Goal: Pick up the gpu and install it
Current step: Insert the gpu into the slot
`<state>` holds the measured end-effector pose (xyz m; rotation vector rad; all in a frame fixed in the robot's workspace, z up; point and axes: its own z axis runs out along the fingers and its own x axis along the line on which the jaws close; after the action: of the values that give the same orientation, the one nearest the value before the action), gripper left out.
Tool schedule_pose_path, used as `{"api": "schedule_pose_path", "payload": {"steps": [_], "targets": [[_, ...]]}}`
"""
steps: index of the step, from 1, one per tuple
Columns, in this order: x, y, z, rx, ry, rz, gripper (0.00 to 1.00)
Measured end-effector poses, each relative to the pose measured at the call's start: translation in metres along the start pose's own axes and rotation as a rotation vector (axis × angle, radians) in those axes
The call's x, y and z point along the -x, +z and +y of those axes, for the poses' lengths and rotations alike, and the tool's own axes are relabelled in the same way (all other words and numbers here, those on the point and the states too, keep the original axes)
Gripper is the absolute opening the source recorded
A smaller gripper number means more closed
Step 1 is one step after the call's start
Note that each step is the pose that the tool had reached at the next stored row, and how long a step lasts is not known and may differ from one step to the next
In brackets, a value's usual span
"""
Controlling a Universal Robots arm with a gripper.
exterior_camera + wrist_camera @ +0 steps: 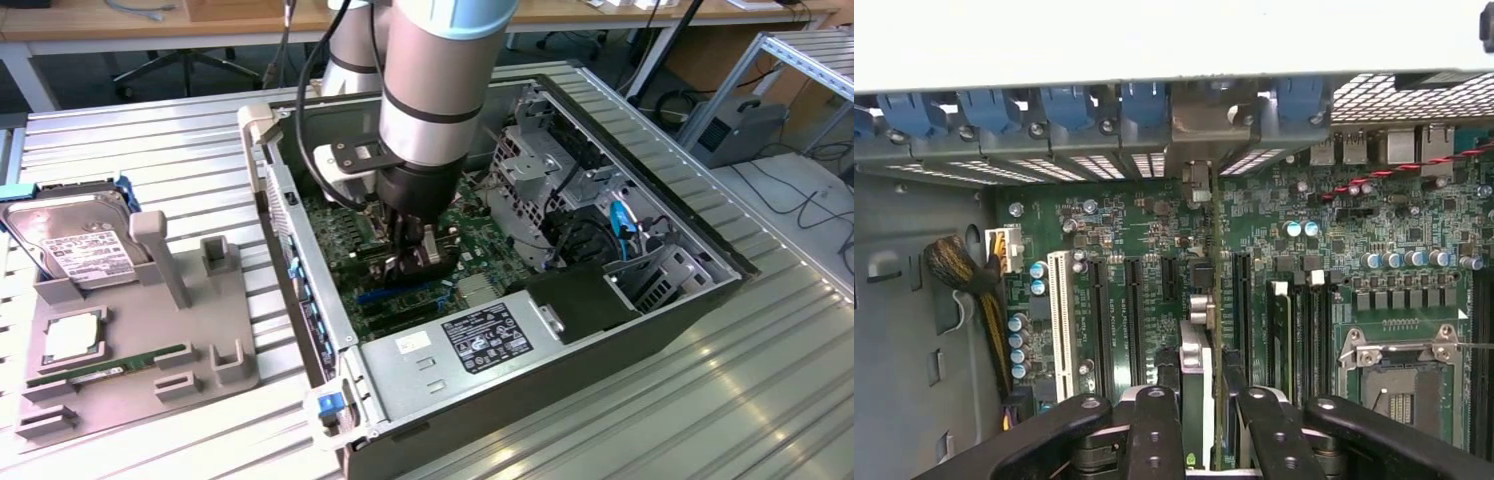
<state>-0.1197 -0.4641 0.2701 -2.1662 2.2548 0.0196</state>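
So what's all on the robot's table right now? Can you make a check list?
Surface: ridged metal table with an open PC case on it.
Job's things: gpu stands edge-on over the board's slots, bracket end at the case's back wall; whether it is seated, cannot tell.
Clutter: grey holder with a hard drive and a memory stick.
Grippers: pincer shut on the gpu, inside the case.
Cables: blue cable in the case; braided bundle beside the board.
Surroundings: desks and a chair behind the table.
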Motion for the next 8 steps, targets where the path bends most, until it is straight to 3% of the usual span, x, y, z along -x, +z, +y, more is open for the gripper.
{"api": "schedule_pose_path", "payload": {"steps": [8], "targets": [[0.0036, 0.0016, 0.0001, 0.0001, 0.000, 0.0001, 0.27]]}}
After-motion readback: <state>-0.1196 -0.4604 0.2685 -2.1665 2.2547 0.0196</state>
